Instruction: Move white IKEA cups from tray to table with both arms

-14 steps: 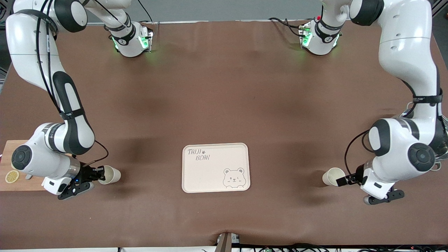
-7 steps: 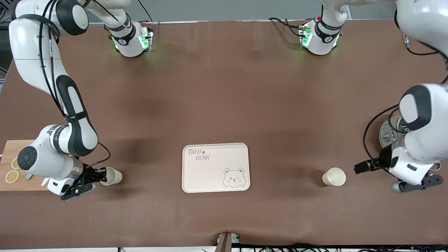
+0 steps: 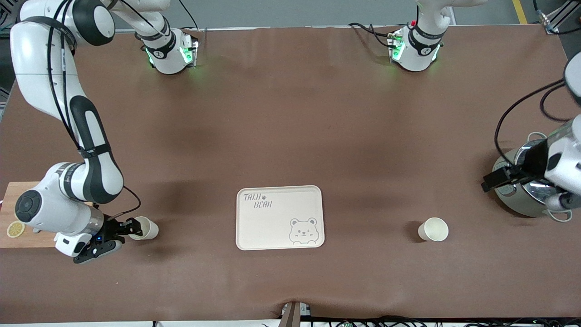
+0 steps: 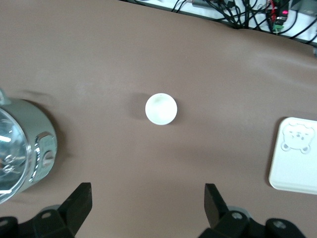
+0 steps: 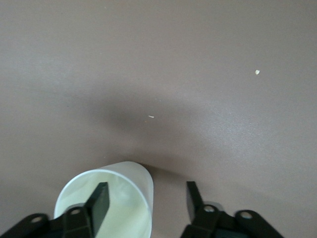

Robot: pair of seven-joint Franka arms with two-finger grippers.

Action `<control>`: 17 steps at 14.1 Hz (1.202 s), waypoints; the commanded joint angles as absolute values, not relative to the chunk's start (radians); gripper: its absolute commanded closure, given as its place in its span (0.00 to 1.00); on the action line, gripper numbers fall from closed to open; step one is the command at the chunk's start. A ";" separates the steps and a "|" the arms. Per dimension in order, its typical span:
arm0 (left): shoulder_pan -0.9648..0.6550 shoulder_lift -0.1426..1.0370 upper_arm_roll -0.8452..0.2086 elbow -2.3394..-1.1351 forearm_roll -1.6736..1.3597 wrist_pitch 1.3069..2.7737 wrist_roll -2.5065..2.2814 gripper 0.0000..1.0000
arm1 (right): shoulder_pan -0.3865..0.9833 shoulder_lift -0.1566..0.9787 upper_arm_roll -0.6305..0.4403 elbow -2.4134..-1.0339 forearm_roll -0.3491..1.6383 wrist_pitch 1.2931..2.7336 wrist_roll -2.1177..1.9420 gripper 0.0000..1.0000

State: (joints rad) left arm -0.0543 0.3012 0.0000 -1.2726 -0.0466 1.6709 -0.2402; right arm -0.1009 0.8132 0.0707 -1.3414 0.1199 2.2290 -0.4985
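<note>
Two white cups stand on the brown table, one on each side of the bear tray. One cup point(image 3: 147, 228) is toward the right arm's end. My right gripper point(image 3: 135, 228) is open at its rim, one finger inside the cup point(image 5: 133, 176) and the other outside, with the wall between them and a gap at the outer finger. The other cup point(image 3: 433, 229) stands alone toward the left arm's end and shows in the left wrist view point(image 4: 161, 109). My left gripper point(image 3: 494, 180) hangs open and empty, well away from that cup, by the pot's edge.
The cream tray point(image 3: 280, 218) with the bear drawing lies between the cups. A pale grey-green pot point(image 3: 522, 200) with a glass lid stands at the left arm's end. A wooden board point(image 3: 18, 238) with a lemon slice point(image 3: 15, 229) lies at the right arm's end, under the right wrist.
My right gripper has opened from its pinch on the cup's wall. My left arm has pulled back from the other cup and risen toward the pot. Both cups stayed put.
</note>
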 commanded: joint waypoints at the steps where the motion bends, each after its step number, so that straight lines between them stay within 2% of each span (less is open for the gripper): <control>1: -0.048 0.229 -0.011 -1.307 -0.044 1.637 -0.218 0.00 | -0.098 0.792 0.072 -1.255 0.141 2.090 -0.497 0.00; 6: -0.038 0.163 -0.012 -1.307 -0.046 1.568 -0.215 0.00 | -0.083 0.749 0.072 -1.086 0.138 1.769 -0.326 0.00; 14: -0.046 0.153 -0.009 -1.305 -0.044 1.517 -0.221 0.00 | -0.087 0.323 0.058 -1.097 0.123 1.285 -0.106 0.00; 17: -0.046 0.160 -0.009 -1.301 -0.044 1.517 -0.216 0.00 | -0.091 0.163 0.061 -1.130 0.031 1.186 -0.098 0.00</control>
State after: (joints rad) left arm -0.0525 0.1718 -0.0051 -1.2918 -0.0466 1.5255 -0.2377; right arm -0.0848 0.2757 0.0552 -1.0464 0.0830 1.2060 -0.1212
